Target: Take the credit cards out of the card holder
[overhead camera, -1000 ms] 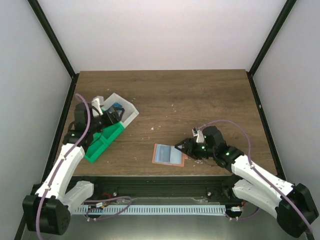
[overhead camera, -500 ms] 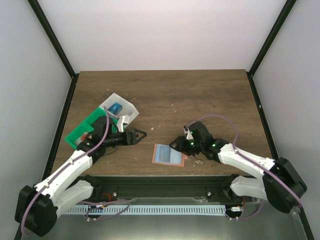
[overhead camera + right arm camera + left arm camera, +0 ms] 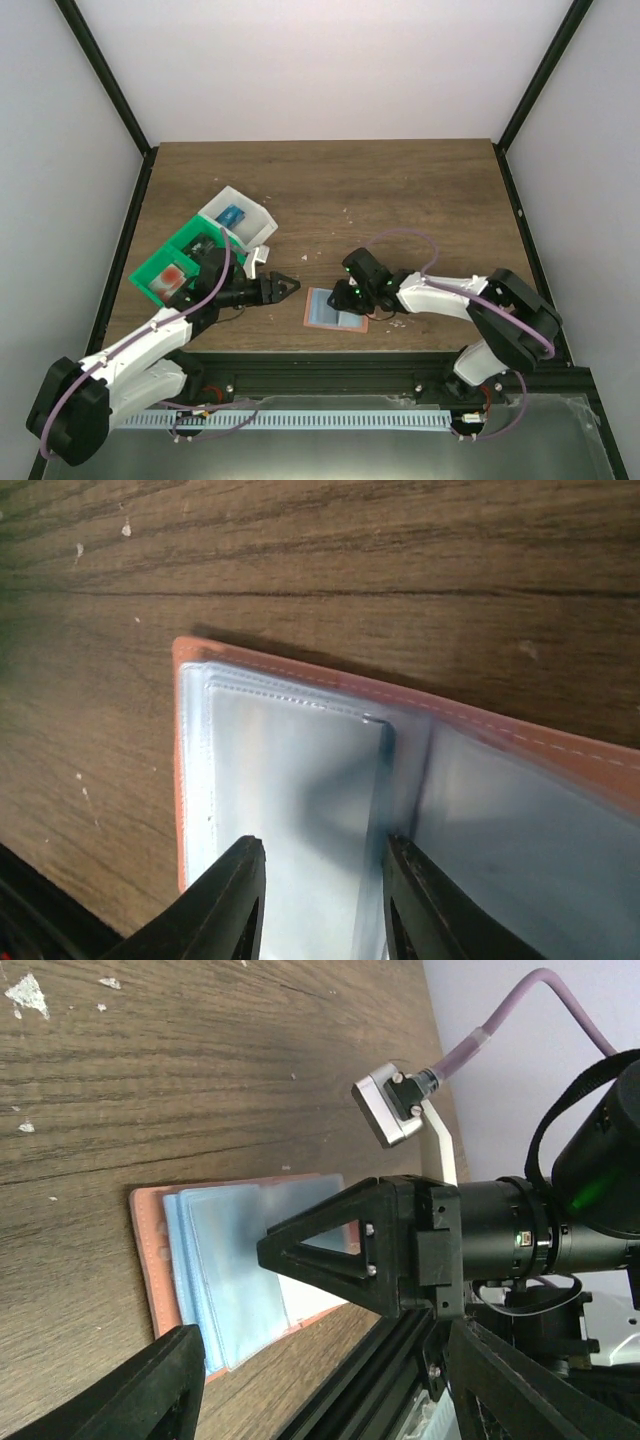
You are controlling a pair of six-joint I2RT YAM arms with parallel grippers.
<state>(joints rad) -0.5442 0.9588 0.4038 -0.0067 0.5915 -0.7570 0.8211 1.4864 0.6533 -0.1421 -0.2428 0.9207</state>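
The card holder (image 3: 335, 308) lies open near the table's front edge, light blue sleeves with salmon edging (image 3: 230, 1260) (image 3: 300, 770). My right gripper (image 3: 349, 296) is low over its right half. Its jaws (image 3: 322, 845) stand open a small way, one on each side of a clear sleeve by the fold. My left gripper (image 3: 286, 288) hovers open just left of the holder, with nothing between its fingers (image 3: 228, 1295). A blue credit card (image 3: 232, 216) lies in the white tray and a red and white one (image 3: 175, 276) in the green tray. A white patch (image 3: 310, 1298) shows in the holder.
The white tray (image 3: 256, 228) and the green tray (image 3: 150, 270) stand side by side at the left of the table. The table's front edge and black rail (image 3: 330, 358) run just below the holder. The right arm's wrist and cable (image 3: 400, 1110) hang close over the holder.
My left arm has swung from the trays to the holder's left side and its jaws have narrowed a little. My right gripper has slid left onto the holder and its jaws have narrowed.
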